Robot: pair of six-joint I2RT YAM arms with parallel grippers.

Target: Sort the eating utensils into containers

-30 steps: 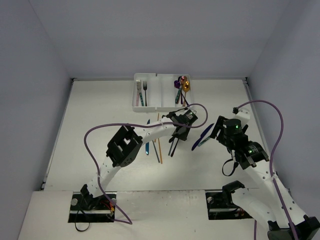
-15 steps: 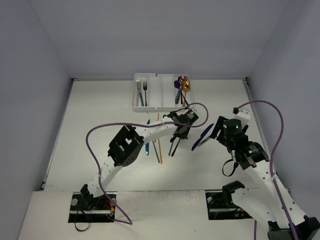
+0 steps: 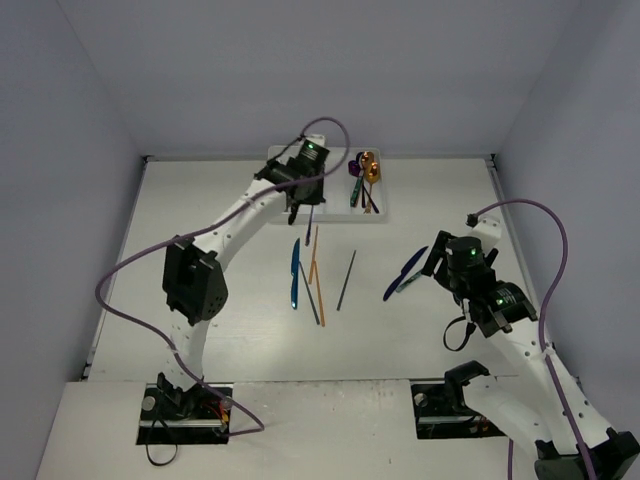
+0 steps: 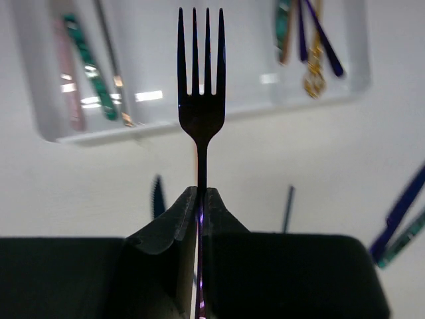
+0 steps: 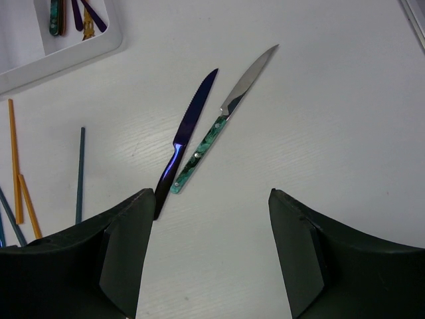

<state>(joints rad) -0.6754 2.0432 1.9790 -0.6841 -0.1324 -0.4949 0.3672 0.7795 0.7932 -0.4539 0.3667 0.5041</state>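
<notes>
At left gripper: pinched tight on slim dark metal fork, tines up, above white plastic cutlery tray. Might swivel in so thin a pinch and land across a divider. Midtable: two orange chopsticks. Under wide-open, empty right gripper: two knives, blue-violet serrated knife and teal-handled steel knife.

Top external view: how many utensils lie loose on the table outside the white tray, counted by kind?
Knives: 3 (blue knife, dark blue knife, teal-handled knife)
Chopsticks: 4 (orange chopstick, second orange chopstick, dark chopstick, grey-blue chopstick)
Total: 7
Not counted: the dark fork held by the left gripper.
</notes>
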